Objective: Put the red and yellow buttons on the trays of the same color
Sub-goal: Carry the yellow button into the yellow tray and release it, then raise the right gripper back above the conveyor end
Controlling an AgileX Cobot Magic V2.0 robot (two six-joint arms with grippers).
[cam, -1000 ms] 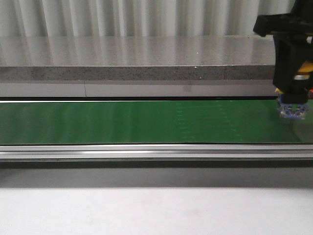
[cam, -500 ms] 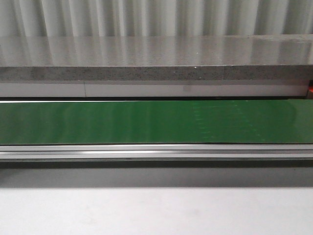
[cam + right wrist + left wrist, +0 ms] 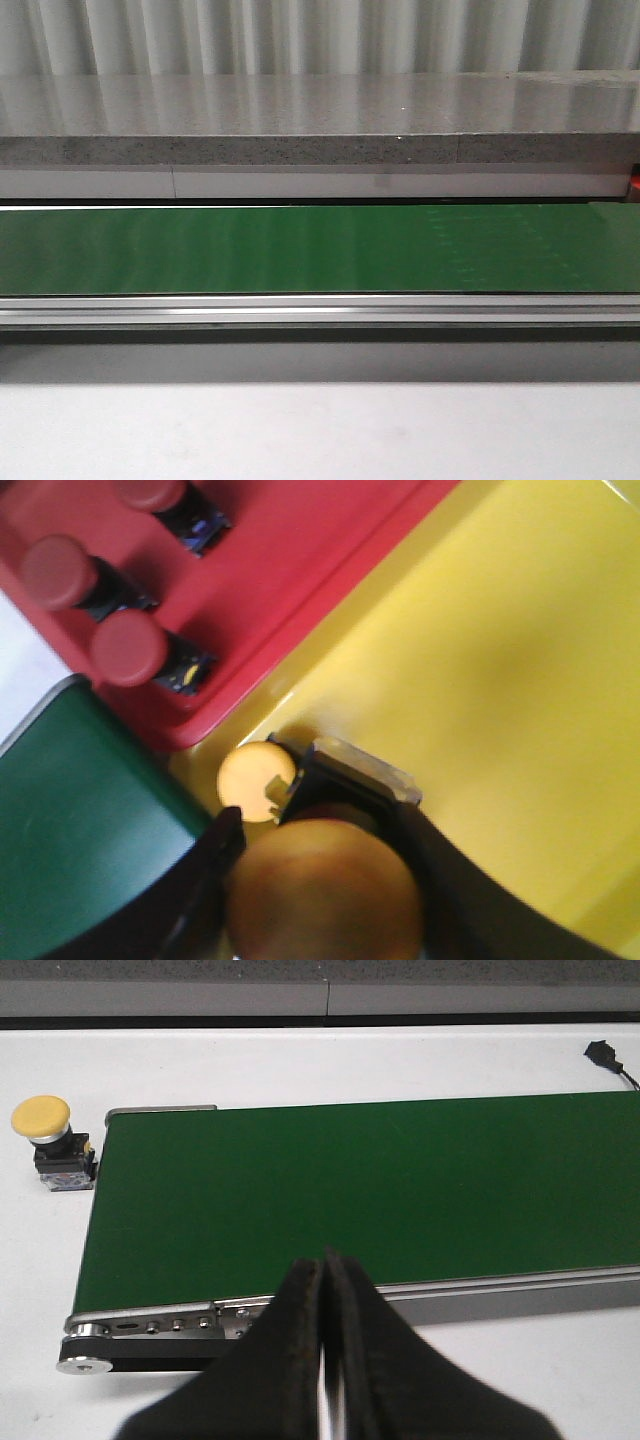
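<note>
My right hand (image 3: 320, 880) grips a yellow button (image 3: 322, 890), its domed cap blurred and orange-tinted, over the yellow tray (image 3: 500, 680) beside the red tray (image 3: 290, 570). My left hand (image 3: 325, 1360) is closed, empty.

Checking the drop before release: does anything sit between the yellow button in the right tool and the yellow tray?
Another yellow button already lies there, beside the held yellow button; the rest of the yellow tray looks bare.
</note>
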